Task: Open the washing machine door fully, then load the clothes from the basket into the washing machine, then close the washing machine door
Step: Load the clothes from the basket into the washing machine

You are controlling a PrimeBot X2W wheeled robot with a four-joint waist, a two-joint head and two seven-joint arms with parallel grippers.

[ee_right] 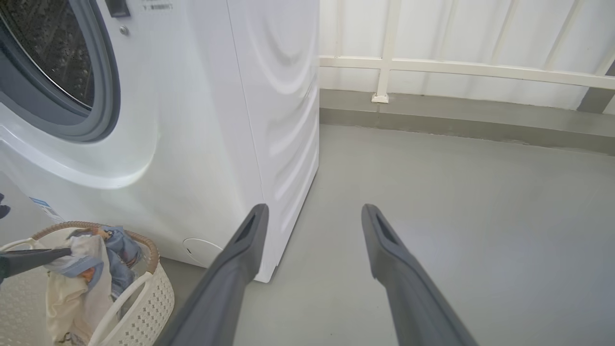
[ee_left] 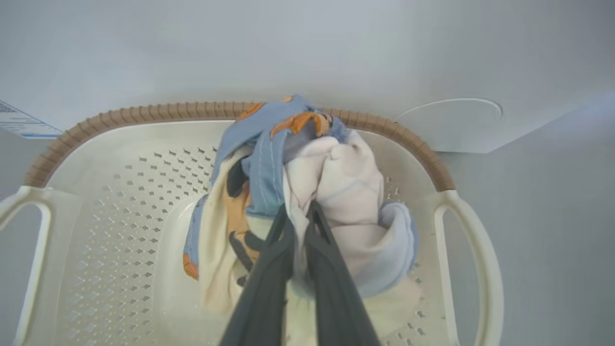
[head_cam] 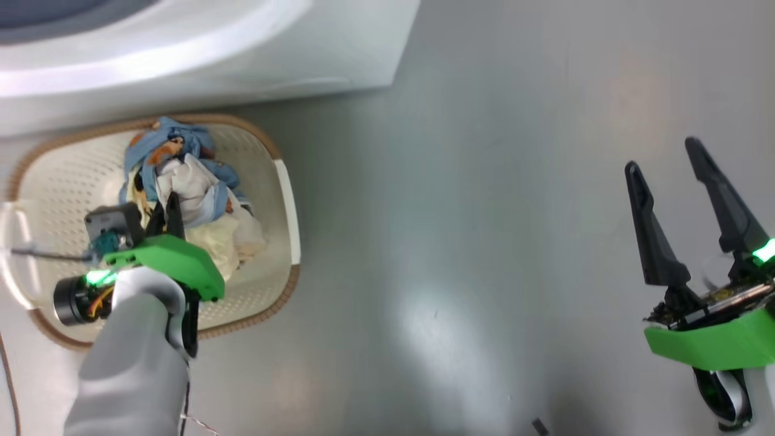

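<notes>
Between the left gripper's clamped tips the clothes are bunching; the washing machine is standing just beyond, right gripper gaping.

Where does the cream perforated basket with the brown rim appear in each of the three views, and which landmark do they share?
Head view: the cream perforated plastic basket with brown woven-look rim sits at the left.
Left wrist view: the basket spans the lower two thirds.
Right wrist view: the basket is in the bottom left corner.
Shared landmark: the white box-shaped washing machine just beyond it.
</notes>
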